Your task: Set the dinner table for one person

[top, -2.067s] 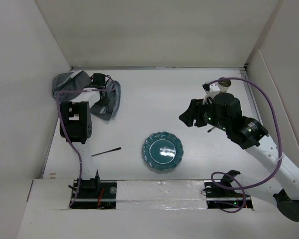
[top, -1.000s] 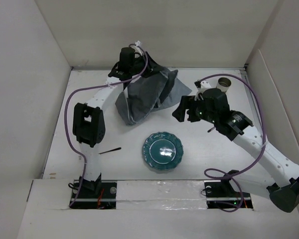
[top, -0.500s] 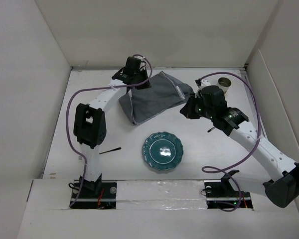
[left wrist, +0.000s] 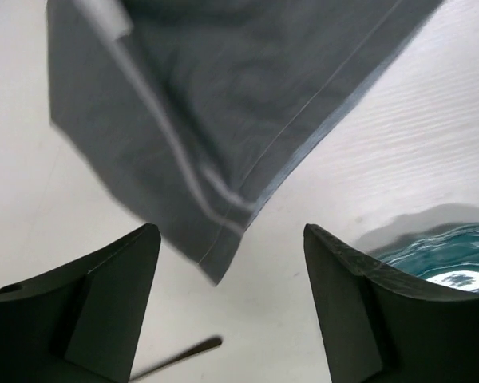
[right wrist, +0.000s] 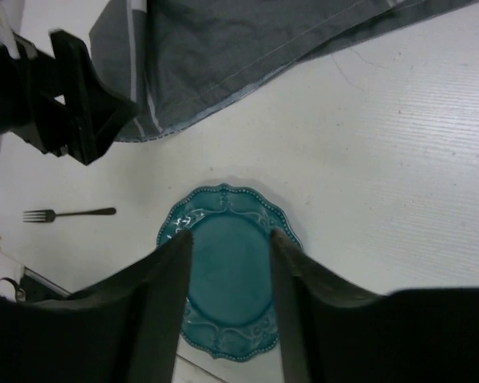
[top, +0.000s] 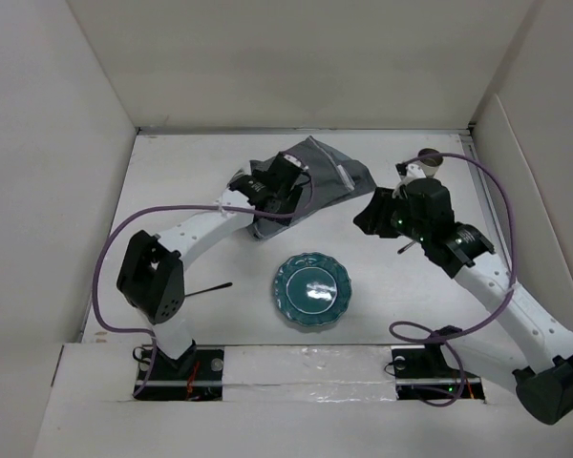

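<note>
Teal plate (top: 311,291) sits at the near side of the dinner table (top: 172,172), with a fork (top: 210,287) to its left. Just beyond the plate, the left gripper (left wrist: 230,239) and the right gripper (right wrist: 229,239) both hang spread apart and empty. Farther behind the plate, the grey mat (top: 315,176) lies folded over and askew. A careless tug could bunch it up or sweep it into the cup (top: 428,162), far right of the plate.

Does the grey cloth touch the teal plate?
Apart. The right wrist view shows bare white table between the cloth and the plate.
</note>
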You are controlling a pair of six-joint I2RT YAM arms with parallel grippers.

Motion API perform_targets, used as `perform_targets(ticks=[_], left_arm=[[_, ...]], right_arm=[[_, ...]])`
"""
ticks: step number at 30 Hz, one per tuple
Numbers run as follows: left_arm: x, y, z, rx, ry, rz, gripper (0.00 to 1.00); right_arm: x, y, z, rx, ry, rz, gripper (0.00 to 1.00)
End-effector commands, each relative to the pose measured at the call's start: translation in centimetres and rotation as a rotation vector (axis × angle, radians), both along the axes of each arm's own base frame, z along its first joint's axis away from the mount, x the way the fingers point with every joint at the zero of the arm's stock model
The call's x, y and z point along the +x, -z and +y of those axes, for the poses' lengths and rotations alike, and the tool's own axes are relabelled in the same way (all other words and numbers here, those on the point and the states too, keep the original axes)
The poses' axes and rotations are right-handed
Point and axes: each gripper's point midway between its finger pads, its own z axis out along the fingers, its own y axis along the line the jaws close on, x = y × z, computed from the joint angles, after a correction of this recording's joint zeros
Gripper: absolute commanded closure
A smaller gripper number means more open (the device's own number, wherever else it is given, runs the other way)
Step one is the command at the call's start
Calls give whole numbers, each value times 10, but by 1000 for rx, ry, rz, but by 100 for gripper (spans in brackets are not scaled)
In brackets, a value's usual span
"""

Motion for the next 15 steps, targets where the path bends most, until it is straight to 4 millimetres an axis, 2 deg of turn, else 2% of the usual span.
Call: perform_targets(ticks=[1, 3, 4, 5, 6, 7, 8, 9, 10, 11, 12, 13, 14, 15], left_arm=[[-17, -21, 53, 103, -160, -45, 30], [-26, -20, 68, 56, -248, -5, 29], [-30, -16, 69, 5, -275, 27, 29], [-32, -24, 72, -83, -338, 10, 29], [-26, -16, 82, -149, -391, 3, 29], [-24, -19, 84, -304, -429, 9, 29], [-26, -30, 84, -349, -448, -14, 29], [-16, -29, 102, -414, -518, -49, 29], [-15, -32, 107, -483, -542, -55, 29], [-13, -48, 117, -562, -567, -102, 29], [-3, -47, 143, -640, -663, -140, 29], [-3, -49, 145, -719, -665, -128, 31], [-4, -58, 153, -785, -674, -147, 31], [-3, -51, 162, -828, -704, -155, 32]], right_arm=[[-6, -15, -7, 49, 4, -68, 48], [-9, -15, -6, 62, -10, -82, 42], [-12, -16, -5, 69, -20, -92, 41], [-14, -10, -3, 70, -35, -84, 41], [-17, -13, 4, 89, -84, -89, 45], [-17, -8, 14, 90, -143, -68, 61], [-16, -8, 14, 85, -147, -75, 77], [-19, -15, 24, 94, -196, -82, 94], [-18, -16, 31, 87, -216, -78, 100], [-15, -7, 43, 61, -253, -54, 100], [-10, -18, 50, 57, -263, -75, 100], [-7, -20, 58, 50, -278, -75, 100], [2, -11, 69, 32, -287, -52, 100], [4, -22, 85, 34, -309, -74, 98]])
